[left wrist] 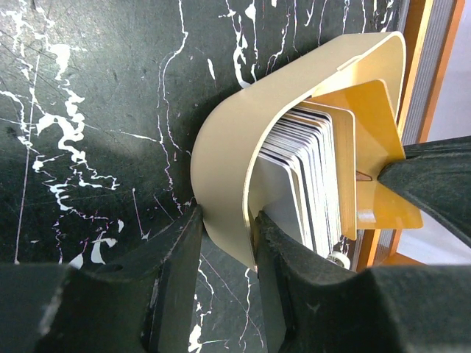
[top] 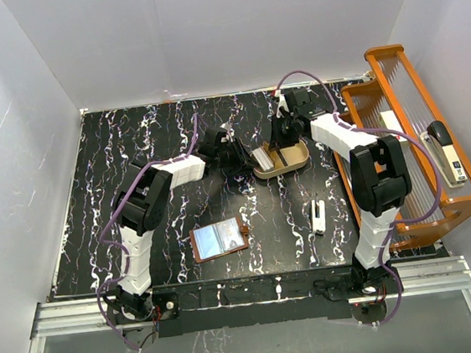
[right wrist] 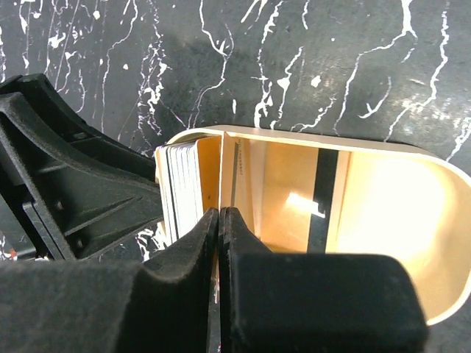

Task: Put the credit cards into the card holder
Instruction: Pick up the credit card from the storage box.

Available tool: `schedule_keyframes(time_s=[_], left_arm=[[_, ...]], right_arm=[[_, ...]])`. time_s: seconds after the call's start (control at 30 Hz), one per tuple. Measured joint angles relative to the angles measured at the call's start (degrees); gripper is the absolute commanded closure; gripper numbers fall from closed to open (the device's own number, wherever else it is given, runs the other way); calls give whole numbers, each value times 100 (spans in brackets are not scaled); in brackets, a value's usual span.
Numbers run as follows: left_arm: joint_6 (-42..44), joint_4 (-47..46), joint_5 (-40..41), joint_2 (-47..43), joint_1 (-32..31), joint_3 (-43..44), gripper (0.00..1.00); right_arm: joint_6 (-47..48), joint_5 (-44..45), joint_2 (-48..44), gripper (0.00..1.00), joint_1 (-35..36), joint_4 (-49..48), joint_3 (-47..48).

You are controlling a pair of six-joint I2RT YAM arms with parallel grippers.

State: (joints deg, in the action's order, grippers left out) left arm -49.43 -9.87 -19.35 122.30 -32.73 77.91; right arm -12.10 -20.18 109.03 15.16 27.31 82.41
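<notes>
A stack of credit cards (left wrist: pixel 302 176) stands on edge at one end of a tan oval tray (left wrist: pixel 221 162). My left gripper (left wrist: pixel 224 220) is part open around the tray's curved end wall, one finger outside and one inside. My right gripper (right wrist: pixel 221 213) is shut on a single orange credit card (left wrist: pixel 364 125), seen edge-on (right wrist: pixel 235 173) just apart from the stack (right wrist: pixel 180 184). From above, both grippers meet at the tray (top: pixel 295 163). The card holder (top: pixel 219 238), a brown wallet, lies open and flat near the front, left of centre, away from both grippers.
A narrow white stick (top: pixel 317 217) lies on the black marbled table right of the wallet. An orange rack (top: pixel 375 56) with a stapler (top: pixel 446 153) on it stands along the right edge, to the right of the tray. White walls enclose the table.
</notes>
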Motion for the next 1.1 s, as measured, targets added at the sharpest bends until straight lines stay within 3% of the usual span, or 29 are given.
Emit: schedule_keyframes(time_s=[0.53, 0.8, 1.1], left_arm=[[46, 717, 481, -411, -2, 0, 60], [92, 953, 706, -1182, -2, -221, 61], [363, 1652, 1051, -2479, -2, -1019, 65]], right_arm=[[-11, 960, -658, 100, 55, 387, 0], [-186, 1325, -1244, 100, 243, 754, -70], [-682, 1224, -2643, 100, 940, 809, -960]])
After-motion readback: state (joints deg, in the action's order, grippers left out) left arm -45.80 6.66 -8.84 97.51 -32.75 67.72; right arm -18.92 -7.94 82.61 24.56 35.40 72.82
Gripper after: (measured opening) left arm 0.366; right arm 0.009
